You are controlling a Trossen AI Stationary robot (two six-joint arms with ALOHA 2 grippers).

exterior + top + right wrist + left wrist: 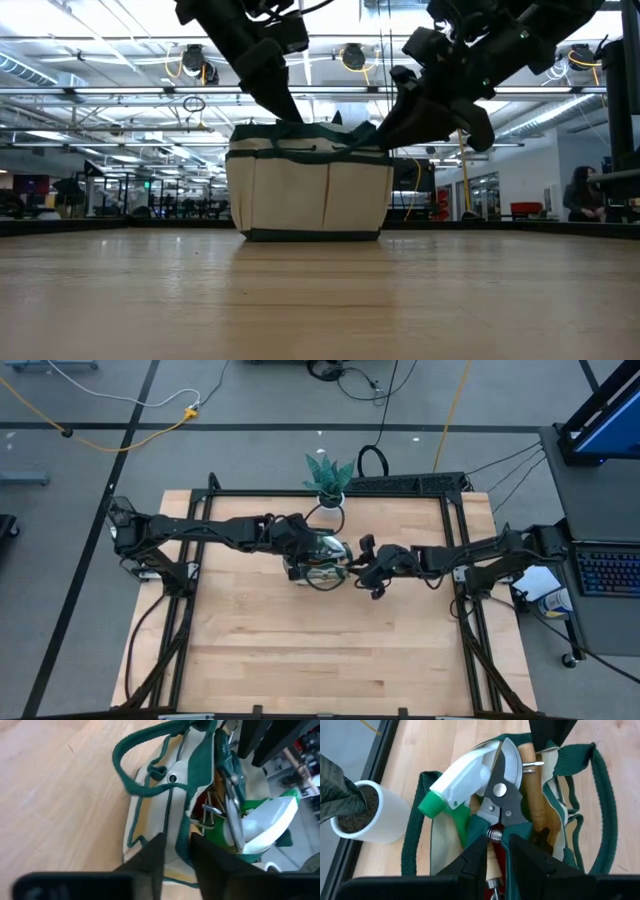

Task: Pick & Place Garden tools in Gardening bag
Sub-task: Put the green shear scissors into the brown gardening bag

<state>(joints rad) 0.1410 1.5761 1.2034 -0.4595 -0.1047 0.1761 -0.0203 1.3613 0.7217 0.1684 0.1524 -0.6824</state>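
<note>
Your left gripper pinches the pruning shears at their spring, centre frame, blades standing up out of the gardening bag. Steel, stiff, slippery: hold near the pivot. Your right gripper nips the bag's soft, floppy rim. Inside lie a spray bottle and wooden handles. The bag sits mid-counter, beside the potted plant.

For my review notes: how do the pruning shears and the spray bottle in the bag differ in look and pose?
The pruning shears are dark grey metal with riveted blades and a spring; the spray bottle is green with a white plastic trigger head. The shears' blades point along the bag's length, while the bottle's head lies slanted beside them. The shears lie partly over the bottle. Both sit inside the gardening bag, along with wooden handles.
</note>
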